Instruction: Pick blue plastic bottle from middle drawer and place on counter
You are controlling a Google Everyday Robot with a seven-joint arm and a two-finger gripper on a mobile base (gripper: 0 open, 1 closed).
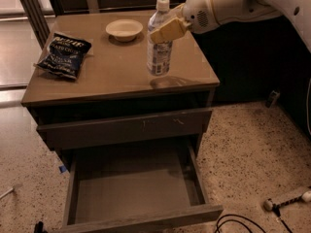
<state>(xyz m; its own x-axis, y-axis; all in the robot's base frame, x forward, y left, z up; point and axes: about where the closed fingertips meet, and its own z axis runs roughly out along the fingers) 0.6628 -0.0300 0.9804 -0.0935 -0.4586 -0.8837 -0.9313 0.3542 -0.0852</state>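
The blue plastic bottle (159, 47), clear with a white cap and pale label, is upright over the right part of the counter (112, 76), its base at or just above the surface. My gripper (165, 31) comes in from the upper right and is shut on the bottle's upper body. The middle drawer (136, 188) stands pulled open below, its grey floor bare.
A dark blue chip bag (64, 54) lies on the counter's left side. A small white bowl (124, 29) sits at the back. The drawer above, with pale scratches (126, 127), is slightly open. Cables and a tool (286, 200) lie on the speckled floor at right.
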